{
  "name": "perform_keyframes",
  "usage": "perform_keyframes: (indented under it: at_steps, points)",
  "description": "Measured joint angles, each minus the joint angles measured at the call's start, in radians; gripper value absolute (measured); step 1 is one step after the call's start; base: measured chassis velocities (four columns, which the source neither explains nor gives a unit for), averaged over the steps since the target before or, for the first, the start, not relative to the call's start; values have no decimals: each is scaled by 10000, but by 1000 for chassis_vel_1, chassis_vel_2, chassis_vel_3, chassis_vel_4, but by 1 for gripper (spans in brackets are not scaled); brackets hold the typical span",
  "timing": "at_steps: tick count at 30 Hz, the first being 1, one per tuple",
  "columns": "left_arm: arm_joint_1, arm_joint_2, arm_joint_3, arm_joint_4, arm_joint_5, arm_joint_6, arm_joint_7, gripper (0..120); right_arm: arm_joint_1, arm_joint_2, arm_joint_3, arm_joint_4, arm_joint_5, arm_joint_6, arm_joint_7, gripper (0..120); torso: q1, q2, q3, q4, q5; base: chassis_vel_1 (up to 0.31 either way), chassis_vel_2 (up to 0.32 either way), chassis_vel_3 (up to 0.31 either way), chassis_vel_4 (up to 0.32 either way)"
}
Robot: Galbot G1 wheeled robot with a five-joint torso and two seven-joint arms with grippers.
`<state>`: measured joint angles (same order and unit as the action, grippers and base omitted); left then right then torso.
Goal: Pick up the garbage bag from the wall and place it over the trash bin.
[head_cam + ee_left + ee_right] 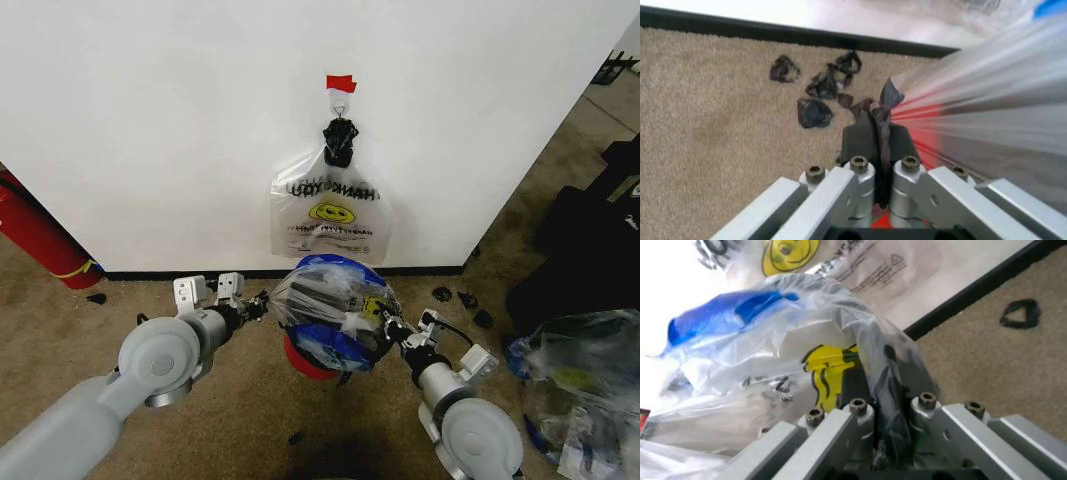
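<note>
Crinkly clear garbage bag [333, 310] with blue patches, stretched sideways directly above the trash bin [305, 362]. Pinched at one edge by left gripper [257, 305], at the opposite edge by right gripper [398, 330], each pressed together on plastic. Straight down from here, probably.

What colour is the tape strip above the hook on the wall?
Red. The tape strip sits on the white wall, clearest in the head view.

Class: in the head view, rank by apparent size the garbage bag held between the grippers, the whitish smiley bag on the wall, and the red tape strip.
1 and 2. Garbage bag and whitish smiley bag: look alike in size, and the garbage bag sits nearer the camera, so unranked.
3. Red tape strip: clearly smallest.
</note>
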<state>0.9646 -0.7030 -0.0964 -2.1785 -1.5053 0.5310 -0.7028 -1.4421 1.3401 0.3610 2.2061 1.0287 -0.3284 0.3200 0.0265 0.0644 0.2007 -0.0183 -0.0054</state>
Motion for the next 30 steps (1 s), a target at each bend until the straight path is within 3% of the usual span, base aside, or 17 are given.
perform_keyframes:
  at_steps: [4, 14, 17, 21, 25, 28, 29, 30]
  points:
    - [217, -116, -11, -69, 222, 7, 149, 0, 39, -9, -29, -3, 93, -8, 200, 1, 0, 0, 0, 3, -1, 0, 0, 0, 0]
    - [460, -131, -515, -1046, 805, -12, 123, 32, 211, 93, 31, -332, 77, 147, 936, 1, 0, 0, 0, 5, 3, 0, 0, 0, 0]
    - [656, -102, -811, -1696, 1256, -77, 135, 46, 239, 112, 183, -414, 46, 198, 1154, 1, 1, 0, 0, -3, -1, 0, 0, 0, 0]
    - [900, 64, -983, -2523, 1747, -56, 493, 58, 353, 94, 231, -484, 34, 178, 1389, 1, 1, 0, 0, 5, 3, 0, 0, 0, 0]
    - [1374, 401, -480, -3231, 3348, 511, 1985, 74, 472, 100, 267, -517, -105, 132, 1605, 1, 1, 0, 0, 0, 6, 0, 0, 0, 0]
    - [1937, 366, 10, -3284, 5007, 882, 3026, 88, 532, 155, 232, -481, -177, 81, 1666, 1, 1, 0, 0, 4, -3, 0, 0, 0, 0]
    - [1937, 366, 10, -3284, 5007, 882, 3026, 88, 532, 155, 232, -481, -177, 81, 1666, 1, 1, 0, 0, 4, -3, 0, 0, 0, 0]
    - [2023, 378, 214, -3284, 5920, 905, 3427, 93, 535, 171, 224, -467, -207, 70, 1673, 1, 1, 0, 0, 5, -1, 0, 0, 0, 0]
